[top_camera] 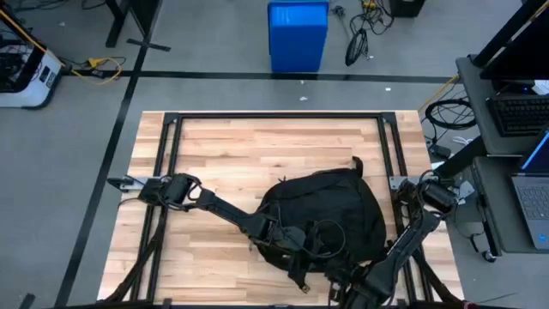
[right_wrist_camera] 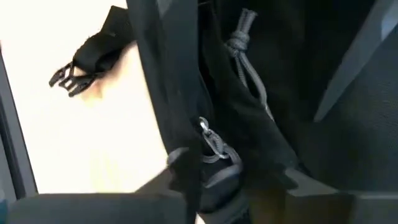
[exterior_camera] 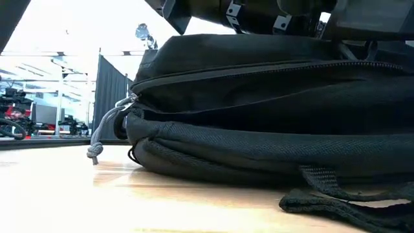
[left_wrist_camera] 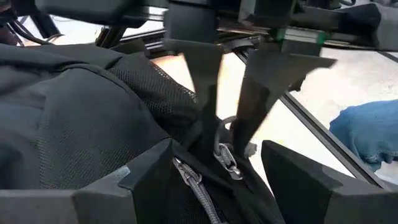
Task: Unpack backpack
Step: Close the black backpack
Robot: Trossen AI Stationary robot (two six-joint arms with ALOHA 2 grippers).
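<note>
Lying on wooden table [top_camera: 257, 146]: backpack [top_camera: 330, 206].

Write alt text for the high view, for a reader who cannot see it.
A black backpack lies on a wooden table, seen from straight above. The left gripper reaches to its near left edge and the right gripper to its near side. A blue bin stands on the floor beyond.
</note>
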